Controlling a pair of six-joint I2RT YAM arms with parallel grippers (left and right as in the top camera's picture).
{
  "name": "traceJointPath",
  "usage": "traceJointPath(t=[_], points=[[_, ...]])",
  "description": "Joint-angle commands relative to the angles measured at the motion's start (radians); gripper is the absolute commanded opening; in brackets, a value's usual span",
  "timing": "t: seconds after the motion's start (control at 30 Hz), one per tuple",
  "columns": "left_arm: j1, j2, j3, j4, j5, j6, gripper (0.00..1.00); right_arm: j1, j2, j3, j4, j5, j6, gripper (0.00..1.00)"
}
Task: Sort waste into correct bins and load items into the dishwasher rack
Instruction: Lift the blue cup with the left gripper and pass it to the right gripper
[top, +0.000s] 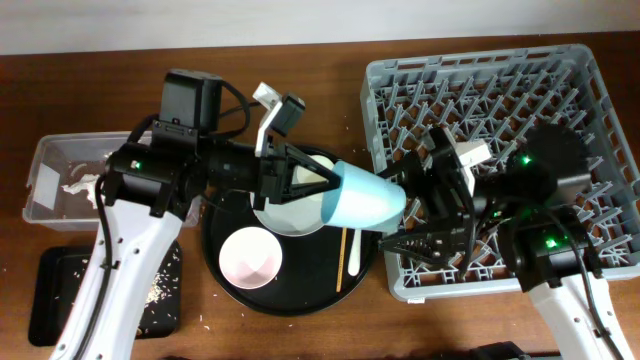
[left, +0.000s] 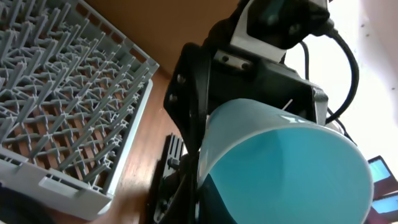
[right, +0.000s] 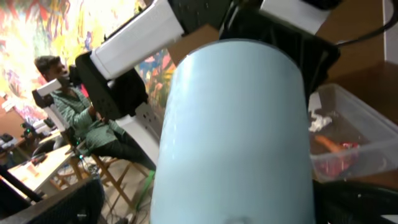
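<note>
1. Overhead, we see bright, even light and soft shadows on the surface (top: 60, 100)
2. At the left wrist, our upper right corner washes out white
3. At the right wrist, the light-blue cup (right: 236, 137) looks soft

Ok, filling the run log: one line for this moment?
light-blue cup: sideways, aloft between left gripper and right gripper | holder: left gripper | dishwasher rack: cup not loaded
</note>
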Motion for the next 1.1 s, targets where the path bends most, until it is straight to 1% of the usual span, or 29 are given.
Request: traceJointPath(t=[0.0, 0.03, 0.07, 0.23, 0.33, 0.37, 0.4, 0.57, 0.6, 0.63, 0.67, 0.7, 0.73, 0.83, 0.97, 1.07], points=[[-0.002, 0.002, 0.005, 0.005, -0.021, 0.026, 0.0, 0.008, -0.01, 0.013, 0.017, -0.016, 0.084, 0.92], [-0.002, 0.002, 0.005, 0.007, -0.021, 0.026, 0.0, 0.008, -0.01, 0.013, 0.016, -0.016, 0.084, 0.91], [-0.002, 0.002, 0.005, 0.011, -0.021, 0.031, 0.0, 0.008, -0.01, 0.013, 0.016, -0.016, 0.084, 0.86], [-0.002, 0.002, 0.005, 0.046, -0.021, 0.044, 0.0, 0.008, -0.01, 0.013, 0.016, -0.016, 0.084, 0.8], [-0.002, 0.002, 0.004, 0.049, -0.021, 0.044, 0.0, 0.008, -0.01, 0.013, 0.016, -0.016, 0.084, 0.74], [-0.002, 0.002, 0.005, 0.053, -0.021, 0.044, 0.0, 0.008, -0.01, 0.013, 0.016, -0.016, 0.084, 0.68], [-0.002, 0.002, 0.005, 0.059, -0.021, 0.044, 0.0, 0.008, -0.01, 0.013, 0.017, -0.016, 0.084, 0.66], [-0.002, 0.002, 0.005, 0.06, -0.021, 0.044, 0.01, 0.008, -0.01, 0.013, 0.046, 0.003, 0.084, 0.64], [-0.002, 0.002, 0.004, 0.061, -0.021, 0.044, 0.01, 0.008, -0.01, 0.013, 0.063, 0.002, 0.084, 0.6], [-0.002, 0.002, 0.005, 0.061, -0.021, 0.044, 0.02, 0.008, -0.01, 0.013, 0.068, 0.002, 0.084, 0.52], [-0.002, 0.002, 0.005, 0.061, -0.021, 0.044, 0.06, 0.008, -0.01, 0.013, 0.069, 0.002, 0.084, 0.44], [-0.002, 0.002, 0.005, 0.061, -0.021, 0.044, 0.11, 0.007, -0.01, 0.013, 0.075, 0.002, 0.084, 0.4], [-0.002, 0.002, 0.005, 0.06, -0.021, 0.044, 0.13, 0.007, -0.01, 0.013, 0.086, 0.003, 0.084, 0.4], [-0.002, 0.002, 0.005, 0.049, -0.021, 0.044, 0.14, 0.006, -0.01, 0.013, 0.126, 0.034, 0.084, 0.39], [-0.002, 0.002, 0.004, 0.023, -0.022, 0.045, 0.14, 0.006, -0.01, 0.013, 0.128, 0.097, 0.084, 0.39], [-0.004, 0.002, 0.004, -0.026, -0.074, 0.045, 0.14, 0.006, -0.01, 0.013, 0.144, 0.115, 0.085, 0.39]])
